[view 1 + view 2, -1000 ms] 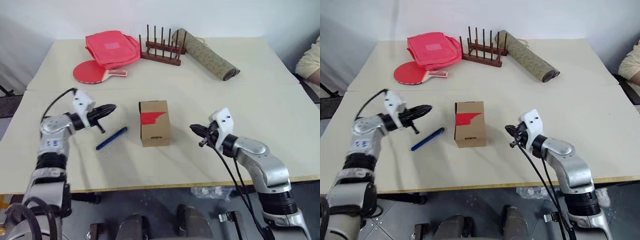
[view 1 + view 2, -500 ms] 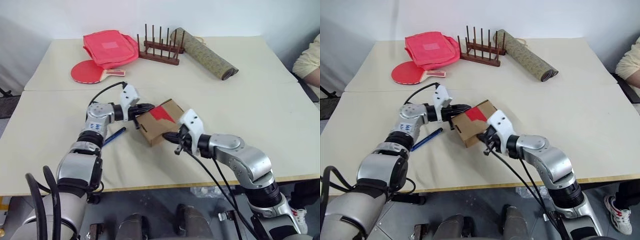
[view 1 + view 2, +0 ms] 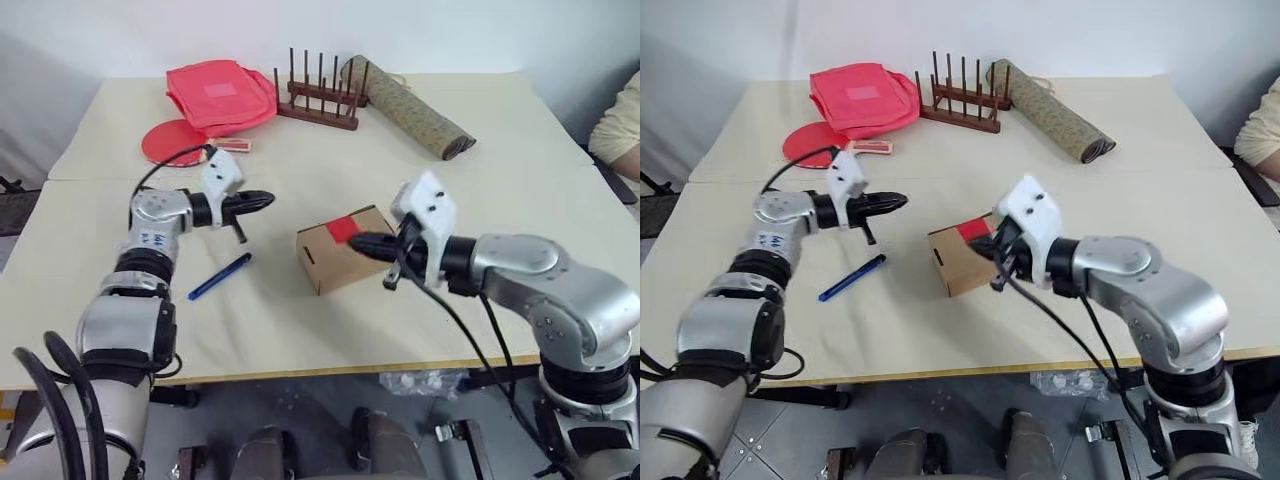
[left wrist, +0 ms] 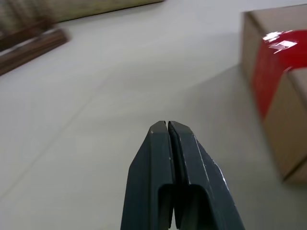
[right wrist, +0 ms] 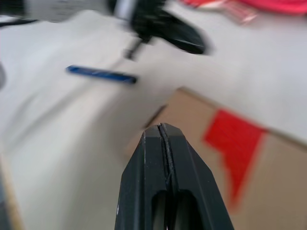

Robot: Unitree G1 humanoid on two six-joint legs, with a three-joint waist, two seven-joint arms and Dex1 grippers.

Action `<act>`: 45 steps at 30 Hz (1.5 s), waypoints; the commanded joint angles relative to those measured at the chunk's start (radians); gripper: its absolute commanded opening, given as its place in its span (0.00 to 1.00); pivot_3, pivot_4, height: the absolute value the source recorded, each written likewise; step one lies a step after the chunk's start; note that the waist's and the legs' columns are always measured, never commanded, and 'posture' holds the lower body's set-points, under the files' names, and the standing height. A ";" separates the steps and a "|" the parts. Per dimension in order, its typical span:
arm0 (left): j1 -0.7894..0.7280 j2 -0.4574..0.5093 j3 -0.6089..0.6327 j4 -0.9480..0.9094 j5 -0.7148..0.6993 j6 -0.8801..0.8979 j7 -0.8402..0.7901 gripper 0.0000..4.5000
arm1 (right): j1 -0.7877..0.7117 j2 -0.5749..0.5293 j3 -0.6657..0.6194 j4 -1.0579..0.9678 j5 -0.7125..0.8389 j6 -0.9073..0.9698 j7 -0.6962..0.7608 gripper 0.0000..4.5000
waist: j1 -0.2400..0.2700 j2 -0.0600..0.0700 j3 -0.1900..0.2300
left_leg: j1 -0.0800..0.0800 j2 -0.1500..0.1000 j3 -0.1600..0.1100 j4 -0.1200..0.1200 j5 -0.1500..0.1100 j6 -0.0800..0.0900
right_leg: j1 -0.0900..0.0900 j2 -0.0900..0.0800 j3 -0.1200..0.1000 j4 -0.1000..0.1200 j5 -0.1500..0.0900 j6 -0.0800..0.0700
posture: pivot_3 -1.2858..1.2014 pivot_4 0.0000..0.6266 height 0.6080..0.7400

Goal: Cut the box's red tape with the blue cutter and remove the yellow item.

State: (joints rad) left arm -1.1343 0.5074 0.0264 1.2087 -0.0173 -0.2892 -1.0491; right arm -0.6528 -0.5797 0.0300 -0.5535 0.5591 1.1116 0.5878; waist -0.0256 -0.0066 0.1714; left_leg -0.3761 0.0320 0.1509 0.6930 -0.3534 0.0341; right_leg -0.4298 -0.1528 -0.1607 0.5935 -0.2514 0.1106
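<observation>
Over on the left, the left gripper (image 3: 262,199) is hovering above the table (image 3: 520,180) with its jaws clenched tight and nothing between them, tips pointing toward the box. Just below it, the blue cutter (image 3: 221,276) is lying flat on the tabletop, untouched and well apart from both grippers. In the middle, the box (image 3: 340,251) is sitting skewed on the table, flaps closed, with the red tape (image 3: 343,229) still running across its top. The right gripper (image 3: 362,242) is hanging right at the box's right-hand side, jaws also pinched together and empty; can't really tell if it's touching the cardboard or just over it. At the back of the table a red paddle (image 3: 170,141), a pink bag (image 3: 222,93), a wooden rack (image 3: 320,100) and a rolled mat (image 3: 412,108) are lying in a row. A person's sleeve (image 3: 617,125) is poking in at the far right edge.
</observation>
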 commanded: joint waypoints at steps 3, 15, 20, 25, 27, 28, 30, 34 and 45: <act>0.097 0.005 0.002 -0.263 -0.075 0.248 -0.114 0.01 | -0.034 -0.093 0.141 0.354 -0.261 -0.368 0.068 0.00 | -0.002 0.000 0.000 | -0.001 -0.001 0.002 0.003 -0.001 0.002 | 0.001 0.000 0.001 0.000 0.000 0.001 | 0.52 0.24 1.00; 0.281 0.024 -0.111 -0.848 -0.125 0.957 -0.108 0.01 | -0.147 0.022 0.149 0.772 -0.407 -0.675 0.103 0.00 | -0.018 0.000 0.001 | -0.002 0.001 0.006 0.003 0.000 -0.001 | 0.000 0.001 0.002 0.002 0.001 0.002 | 0.52 0.24 1.00; 0.313 0.027 -0.166 -0.932 -0.140 1.058 -0.114 0.01 | -0.131 0.044 0.143 0.787 -0.412 -0.664 0.108 0.00 | -0.012 0.001 0.001 | -0.002 0.001 0.001 0.004 0.000 -0.001 | 0.000 0.001 0.003 0.002 0.001 0.002 | 0.52 0.24 1.00; 0.300 -0.036 -0.169 -0.904 -0.137 1.011 -0.036 0.01 | -0.073 0.046 0.135 0.658 -0.341 -0.520 0.162 0.00 | 0.000 0.001 0.001 | -0.002 0.001 -0.002 0.006 0.000 -0.001 | 0.000 0.001 0.003 0.002 0.001 0.002 | 0.52 0.24 1.00; 0.289 -0.070 -0.145 -0.865 -0.137 0.965 0.015 0.01 | -0.034 0.026 0.130 0.560 -0.305 -0.446 0.199 0.00 | 0.004 0.001 0.001 | -0.002 0.001 -0.003 0.006 0.000 -0.001 | 0.001 0.001 0.003 0.003 0.001 0.002 | 0.52 0.24 1.00; 0.285 -0.085 -0.132 -0.853 -0.140 0.942 0.037 0.01 | -0.015 0.013 0.128 0.514 -0.290 -0.410 0.214 0.00 | 0.005 0.001 0.001 | -0.002 0.001 -0.003 0.006 0.000 -0.001 | 0.001 0.001 0.003 0.002 0.001 0.002 | 0.52 0.24 1.00; 0.281 -0.099 -0.127 -0.845 -0.145 0.919 0.049 0.01 | 0.023 -0.016 0.126 0.432 -0.268 -0.352 0.238 0.00 | 0.005 0.001 0.001 | -0.002 0.001 -0.003 0.007 0.000 -0.001 | 0.001 0.001 0.003 0.002 0.001 0.002 | 0.52 0.24 1.00; 0.281 -0.116 -0.149 -0.842 -0.146 0.916 0.036 0.01 | 0.086 -0.061 0.116 0.297 -0.235 -0.252 0.260 0.00 | 0.003 0.001 0.001 | -0.002 0.001 -0.002 0.007 0.000 -0.001 | 0.001 0.001 0.004 0.003 0.001 0.001 | 0.52 0.24 1.00; 0.198 -0.199 -0.244 -0.647 -0.080 0.755 -0.052 0.01 | 0.193 -0.128 0.042 0.059 -0.165 -0.060 0.232 0.00 | 0.026 0.000 0.001 | -0.001 0.001 -0.002 0.008 0.000 -0.001 | 0.001 0.001 0.004 0.002 0.001 0.001 | 0.52 0.24 1.00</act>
State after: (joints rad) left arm -0.9094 0.3875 -0.1594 0.5505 -0.0722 0.5186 -1.0328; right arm -0.4525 -0.7313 0.0574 -0.4085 0.3245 1.0502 0.8063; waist 0.0005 -0.0062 0.1721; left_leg -0.3770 0.0325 0.1490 0.7008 -0.3533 0.0337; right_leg -0.4283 -0.1521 -0.1569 0.5961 -0.2506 0.1116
